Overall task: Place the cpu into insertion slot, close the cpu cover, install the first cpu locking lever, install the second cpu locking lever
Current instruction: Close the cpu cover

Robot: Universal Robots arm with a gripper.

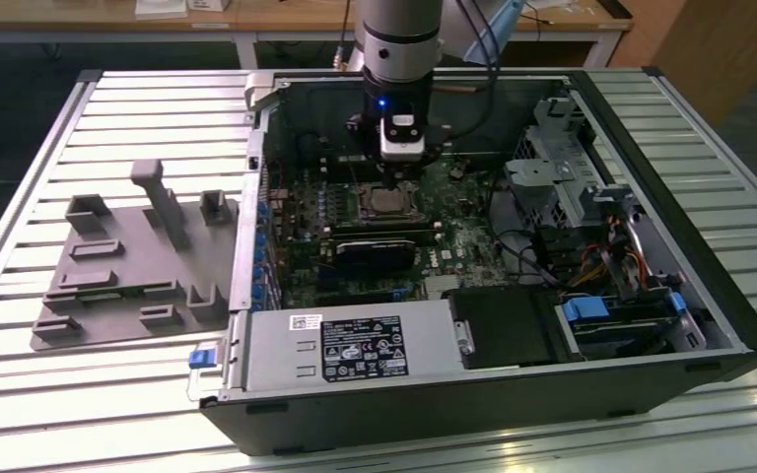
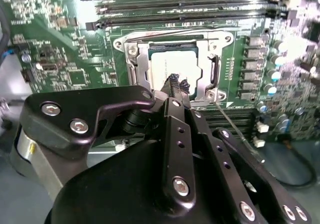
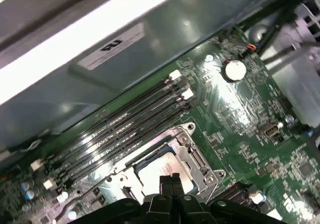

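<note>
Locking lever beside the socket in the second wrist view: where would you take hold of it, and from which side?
The locking lever is a thin bare wire slanting away from the insertion slot's corner over the board; likely pinch it near its free end, from above, straddling the rod.

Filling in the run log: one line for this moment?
gripper: shut, tips over cpu | cpu cover: down, framing cpu

Harsh white glare streaks the case rim [image 3: 90, 37] and memory slots [image 2: 190, 4], and the motherboard [image 1: 464, 232] sits brightly lit, glare-patched
</note>
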